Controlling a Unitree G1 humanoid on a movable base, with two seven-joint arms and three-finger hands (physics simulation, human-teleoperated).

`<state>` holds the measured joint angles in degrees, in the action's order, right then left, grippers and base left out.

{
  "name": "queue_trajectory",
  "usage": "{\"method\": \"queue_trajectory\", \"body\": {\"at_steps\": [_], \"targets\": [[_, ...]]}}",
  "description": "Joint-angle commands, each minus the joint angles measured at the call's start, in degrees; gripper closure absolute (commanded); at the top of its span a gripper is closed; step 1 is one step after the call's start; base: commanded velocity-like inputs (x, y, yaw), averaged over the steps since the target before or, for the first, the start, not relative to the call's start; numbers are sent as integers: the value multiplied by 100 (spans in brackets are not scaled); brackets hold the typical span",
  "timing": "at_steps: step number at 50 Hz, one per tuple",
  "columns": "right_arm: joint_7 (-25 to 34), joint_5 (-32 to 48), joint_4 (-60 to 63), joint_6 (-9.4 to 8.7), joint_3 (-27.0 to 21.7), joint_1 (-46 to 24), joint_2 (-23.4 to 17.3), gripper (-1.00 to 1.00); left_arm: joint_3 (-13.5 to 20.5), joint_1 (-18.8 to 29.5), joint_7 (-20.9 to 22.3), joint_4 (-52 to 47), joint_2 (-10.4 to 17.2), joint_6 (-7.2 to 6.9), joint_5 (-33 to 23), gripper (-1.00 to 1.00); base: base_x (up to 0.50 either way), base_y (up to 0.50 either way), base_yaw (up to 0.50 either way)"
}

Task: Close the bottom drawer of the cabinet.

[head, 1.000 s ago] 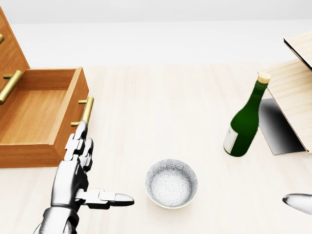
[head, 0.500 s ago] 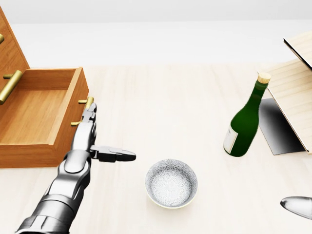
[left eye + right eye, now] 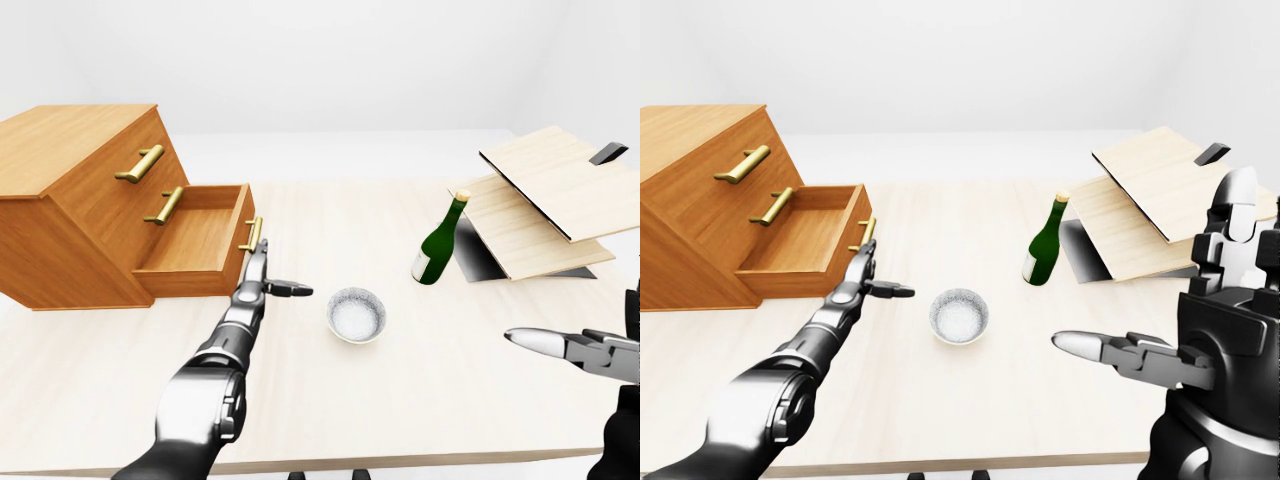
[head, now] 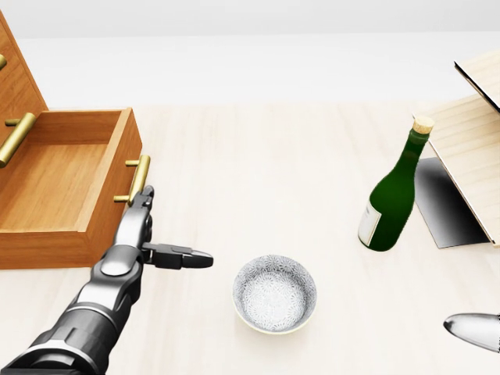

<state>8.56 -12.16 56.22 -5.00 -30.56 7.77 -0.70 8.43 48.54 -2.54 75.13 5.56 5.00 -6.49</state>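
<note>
The wooden cabinet [image 3: 70,190] stands at the left of the table. Its bottom drawer [image 3: 190,255] is pulled far out and looks empty, with a brass handle [image 4: 139,178] on its front panel. My left hand [image 4: 168,230] is open, arm stretched out. Its fingers [image 4: 143,205] point at the lower end of the handle and the thumb sticks out to the right. I cannot tell whether the fingers touch the handle. My right hand [image 3: 1180,300] is open and empty at the right of the right-eye view, far from the cabinet.
A patterned white bowl [image 4: 275,293] sits just right of my left hand. A green corked bottle [image 4: 393,195] stands further right. Light wooden boards [image 3: 540,200] lean at the far right. The table's near edge [image 3: 400,462] runs along the bottom.
My left arm has stretched toward the drawer front, bringing the fingers up to the handle, then drawn back slightly. The drawer has not visibly moved. The right thumb has shifted a little.
</note>
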Motion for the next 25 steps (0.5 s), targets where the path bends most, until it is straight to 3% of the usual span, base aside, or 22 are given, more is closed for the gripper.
{"method": "queue_trajectory", "body": {"at_steps": [1, 5, 6, 7, 12, 18, 25], "targets": [[10, 62, -75, 0, 72, 5, 5, -100, 115, -41, -17, 196, 57, 0, -3, -100, 0, 0, 0], [31, 96, -95, 0, 108, 47, 40, -100, 331, -80, -39, 251, 128, 0, 118, -100, 0, 0, 0], [55, 18, -76, 0, 43, 68, 60, -100, 753, -1, -347, 319, 375, -257, 471, -100, 0, 0, 0], [60, 4, -73, 0, 29, 75, 61, -100, 778, -15, -375, 310, 389, -289, 492, -100, 0, 0, 0], [52, -40, -38, 0, -12, 66, 48, -100, 737, -37, -496, 312, 408, -206, 409, -100, 0, 0, 0], [34, -92, 37, 0, -64, 51, 34, -100, 786, -20, -553, 316, 438, -224, 394, -100, 0, 0, 0], [4, -75, 125, 0, -41, 31, 22, -100, 856, 36, -513, 318, 447, -357, 489, -100, 0, 0, 0]]}}
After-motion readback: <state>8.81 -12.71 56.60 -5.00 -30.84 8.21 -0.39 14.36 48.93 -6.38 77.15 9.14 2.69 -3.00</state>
